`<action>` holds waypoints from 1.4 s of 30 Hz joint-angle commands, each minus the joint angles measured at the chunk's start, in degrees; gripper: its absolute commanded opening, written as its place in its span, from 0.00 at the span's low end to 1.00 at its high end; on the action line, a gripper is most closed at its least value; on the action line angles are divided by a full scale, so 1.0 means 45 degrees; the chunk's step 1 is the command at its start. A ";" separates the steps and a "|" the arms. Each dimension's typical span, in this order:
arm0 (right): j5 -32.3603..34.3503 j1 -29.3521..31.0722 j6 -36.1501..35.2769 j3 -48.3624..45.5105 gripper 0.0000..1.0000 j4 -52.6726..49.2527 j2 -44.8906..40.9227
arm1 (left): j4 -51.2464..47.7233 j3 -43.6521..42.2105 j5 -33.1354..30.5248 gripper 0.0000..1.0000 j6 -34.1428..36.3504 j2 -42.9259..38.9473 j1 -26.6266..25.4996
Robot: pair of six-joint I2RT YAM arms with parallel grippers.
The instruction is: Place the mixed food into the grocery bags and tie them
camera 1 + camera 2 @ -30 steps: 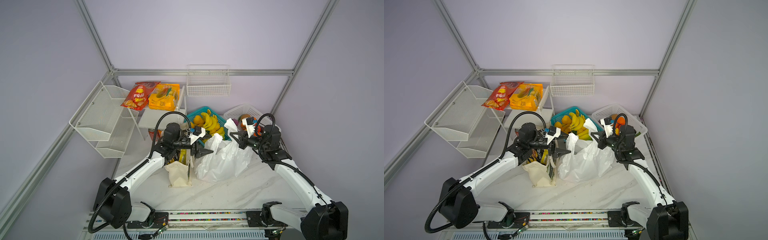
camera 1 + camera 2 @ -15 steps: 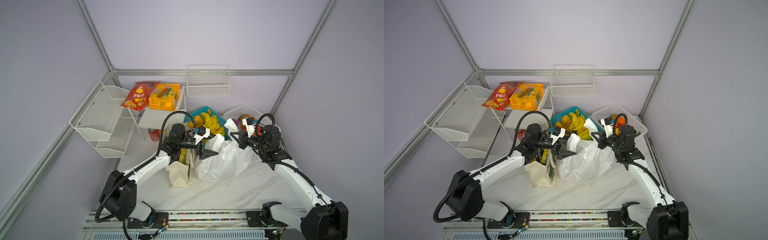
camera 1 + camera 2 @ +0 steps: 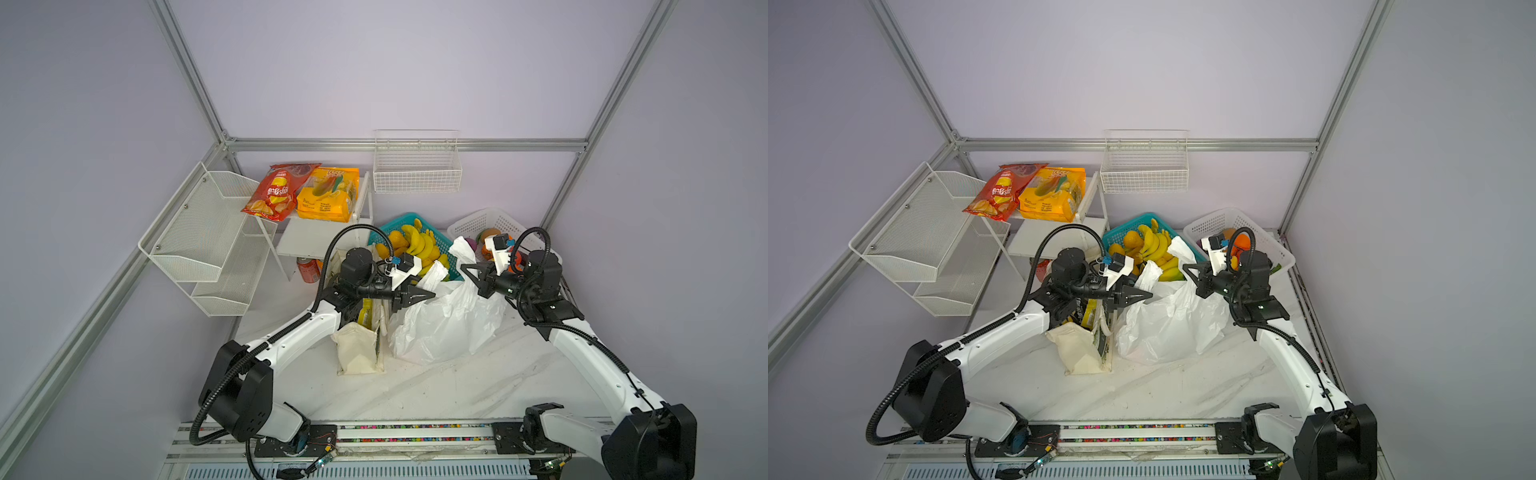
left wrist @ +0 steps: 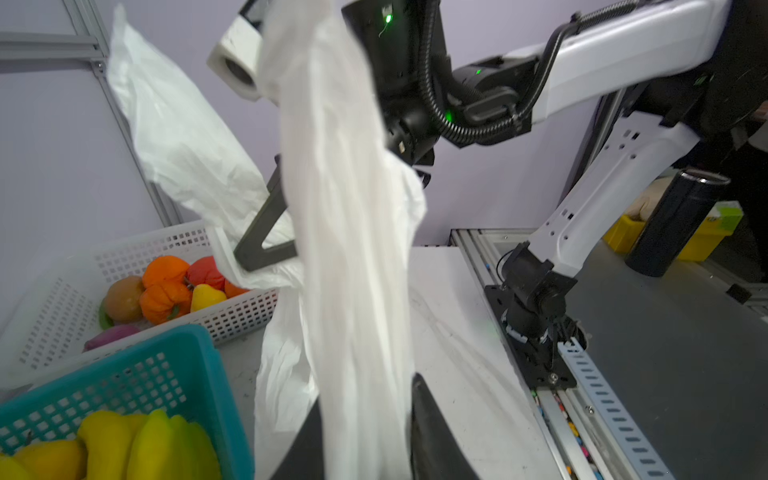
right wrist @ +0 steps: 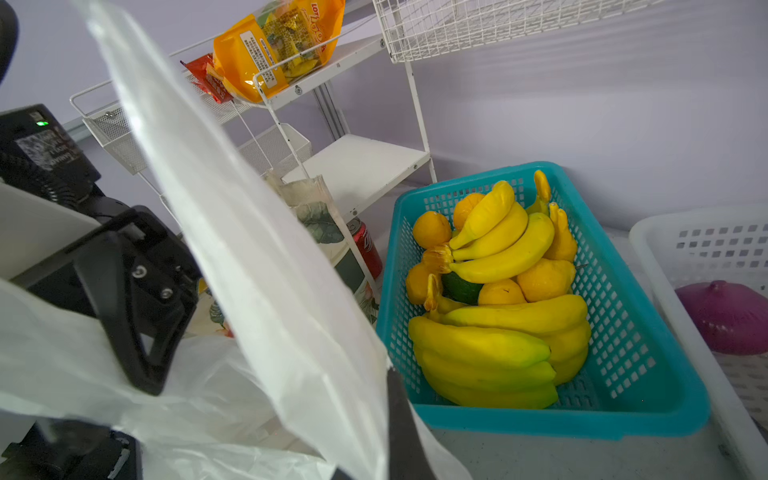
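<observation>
Well — left claw (image 3: 429, 296) and right claw (image 3: 467, 269) pinch the plastic bag (image 3: 444, 328).

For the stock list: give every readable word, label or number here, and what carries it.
"LOT 100", seen upside down: big orange-yellow packet.
Same packet's white label: print too small.
Red chip bag: white lettering, too blurred.
Red can: lettering unreadable.
QR sticker: print too small.
</observation>
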 commanded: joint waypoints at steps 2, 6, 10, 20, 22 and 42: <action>-0.0959 -0.0048 0.0141 -0.0713 0.00 0.1674 -0.0779 | -0.3872 0.2058 -0.1139 0.11 0.2231 -0.0519 -0.0054; -0.1236 -0.0015 -0.0161 -0.0750 0.00 0.1928 -0.0714 | -0.5547 0.3150 -0.1666 0.00 0.3429 -0.0424 -0.0190; -0.1060 0.0160 -0.0343 -0.0806 0.00 0.2016 -0.0543 | -0.6502 0.4125 -0.1760 0.00 0.4141 0.0071 -0.0326; 0.0251 0.1183 -0.1193 -0.0780 0.03 0.1137 -0.0131 | -0.8158 0.5954 -0.2566 0.00 0.5465 0.1504 -0.0989; 0.0100 0.1194 -0.1283 -0.1005 0.08 0.1284 -0.0246 | -0.8200 0.6113 -0.2544 0.00 0.5461 0.1665 -0.0990; 0.0637 0.1218 -0.1793 -0.1452 0.62 0.2099 -0.0217 | -0.9052 0.7016 -0.2731 0.00 0.5978 0.2352 -0.0992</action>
